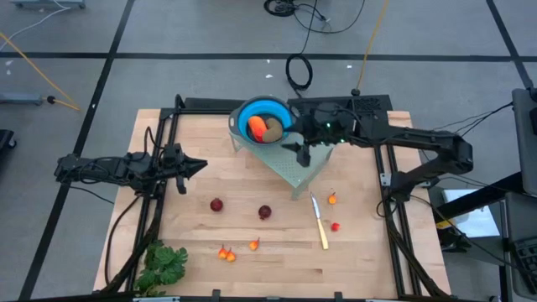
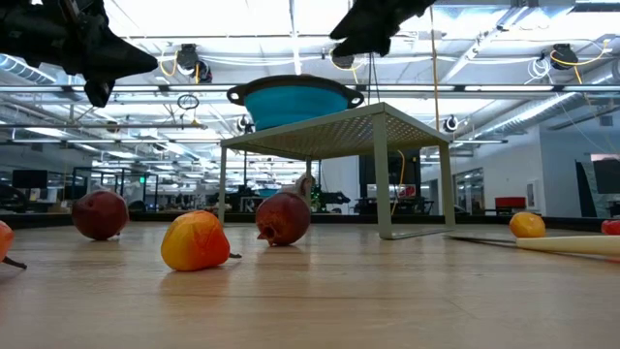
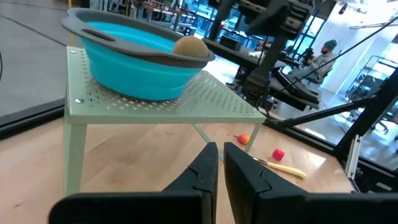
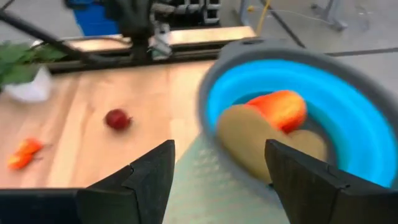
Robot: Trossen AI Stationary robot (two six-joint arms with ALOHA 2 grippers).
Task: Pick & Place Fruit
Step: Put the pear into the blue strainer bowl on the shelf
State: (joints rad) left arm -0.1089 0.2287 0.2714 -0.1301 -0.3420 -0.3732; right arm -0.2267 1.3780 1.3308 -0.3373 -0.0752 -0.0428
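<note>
The right gripper [image 1: 304, 152] hangs above the pale green perforated stand [image 1: 304, 168], just beside the blue bowl [image 1: 281, 113], with its two dark fingers [image 4: 149, 174] spread apart and nothing between them. In the right wrist view the bowl [image 4: 348, 124] lies directly ahead and holds a longer orange-red piece [image 4: 280, 109] and two olive-brown ovals [image 4: 249, 140]; the high view shows the orange-red piece [image 1: 257, 126] and an oval [image 1: 273, 128] side by side inside the bowl. The bowl sits on the stand at the far middle of the wooden table [image 1: 201, 260].

The left gripper [image 1: 198, 166] waits over the left part of the table, its fingers [image 3: 202, 174] brought together and empty, pointing toward the stand.

Remaining fruit lies on the table. Two dark red balls [image 1: 216, 205] [image 1: 265, 212] rest near the centre, well apart from the stand. Tiny orange-red bits [image 1: 226, 252] lie nearer the front edge, with another [image 1: 254, 244] just beside them. A yellow-handled knife [image 1: 320, 225] lies to the right of centre, flanked by one small orange piece [image 1: 332, 199] and one small red piece [image 1: 336, 226]. A leafy green bunch [image 1: 164, 267] occupies the front left corner.

In the low view, a dark red ball [image 2: 283, 218] and an orange-yellow piece [image 2: 196, 241] stand in front of the stand's legs.
</note>
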